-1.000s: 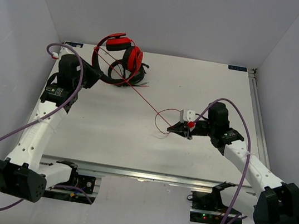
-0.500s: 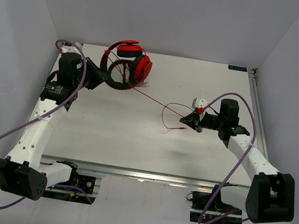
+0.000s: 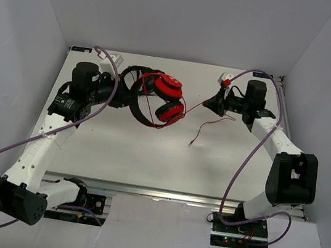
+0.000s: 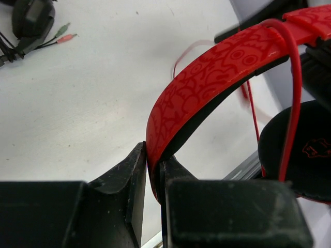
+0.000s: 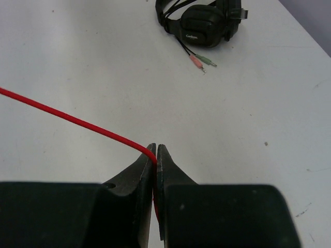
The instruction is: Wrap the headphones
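Left hand (image 3: pixel 121 97) is clamped shut on the headphones (image 3: pixel 163 99), gripping the red patterned headband (image 4: pixel 207 77). In my left wrist view the band sits edge-on between the two fingers, pinched tight. The headphones are near the far edge of the table (image 3: pixel 117 154), a bit left of its middle, held out sideways from the left hand. The two earcups (image 3: pixel 169 109) are on the side toward the right arm. Looks lifted, but I can't tell if the lower cup touches the table.

Right hand (image 3: pixel 209 104) is closed on the thin red cable (image 3: pixel 193 106), near the far-right part of the table. The right wrist view shows the cable coming in from the left and going straight into the shut jaws. Between the cups and the right hand the cable is short and nearly straight. Its loose tail drops toward the middle of the table and ends there, lying free. One strand of cable crosses over the headband in the left wrist view.

All-black headphones (image 5: pixel 201 20) lie on the table, well apart from the right hand, with pink and green plugs (image 5: pixel 201 61) beside them.
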You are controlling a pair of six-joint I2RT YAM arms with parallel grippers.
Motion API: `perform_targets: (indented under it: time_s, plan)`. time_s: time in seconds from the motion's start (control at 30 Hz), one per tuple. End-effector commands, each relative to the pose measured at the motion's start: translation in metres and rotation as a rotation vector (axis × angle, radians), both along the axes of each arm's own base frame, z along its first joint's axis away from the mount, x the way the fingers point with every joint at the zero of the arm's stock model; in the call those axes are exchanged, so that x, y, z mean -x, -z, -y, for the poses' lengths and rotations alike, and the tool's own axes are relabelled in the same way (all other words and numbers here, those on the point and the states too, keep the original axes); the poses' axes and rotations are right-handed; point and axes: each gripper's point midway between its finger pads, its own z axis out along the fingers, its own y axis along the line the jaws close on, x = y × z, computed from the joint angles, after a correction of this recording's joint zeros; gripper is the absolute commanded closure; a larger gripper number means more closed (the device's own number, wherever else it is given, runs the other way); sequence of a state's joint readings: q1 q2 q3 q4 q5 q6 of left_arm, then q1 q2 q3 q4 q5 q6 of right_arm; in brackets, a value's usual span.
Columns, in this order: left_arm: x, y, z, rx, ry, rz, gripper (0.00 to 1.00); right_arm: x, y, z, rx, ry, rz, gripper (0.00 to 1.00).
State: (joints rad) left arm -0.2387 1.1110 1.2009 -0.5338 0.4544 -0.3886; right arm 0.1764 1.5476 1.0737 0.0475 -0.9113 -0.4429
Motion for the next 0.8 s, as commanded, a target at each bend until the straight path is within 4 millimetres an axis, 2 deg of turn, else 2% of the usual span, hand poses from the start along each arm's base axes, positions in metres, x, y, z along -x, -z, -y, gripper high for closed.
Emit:
perform_targets:
  time_s: [0.0, 0.27, 0.37, 0.6, 0.77]
  plan:
    - [0.037, 0.008, 0.017, -0.152, 0.241, 0.119, 1.0, -0.033, -0.025, 0.011, -0.01, 0.11, 0.016, 0.92]
    - [0.057, 0.055, 0.035, -0.416, 0.416, 0.163, 1.0, -0.045, -0.055, 0.003, -0.023, 0.085, 0.055, 0.92]
    - [0.061, 0.073, 0.043, -0.492, 0.462, 0.136, 1.0, -0.044, -0.056, 0.002, -0.014, 0.094, 0.043, 0.92]
    - [0.068, 0.069, 0.048, -0.512, 0.511, 0.19, 1.0, -0.06, -0.039, 0.013, 0.032, 0.185, 0.013, 0.92]
    - [0.068, 0.084, 0.038, -0.585, 0.493, 0.169, 1.0, -0.069, -0.059, 0.016, 0.012, 0.226, 0.033, 0.92]
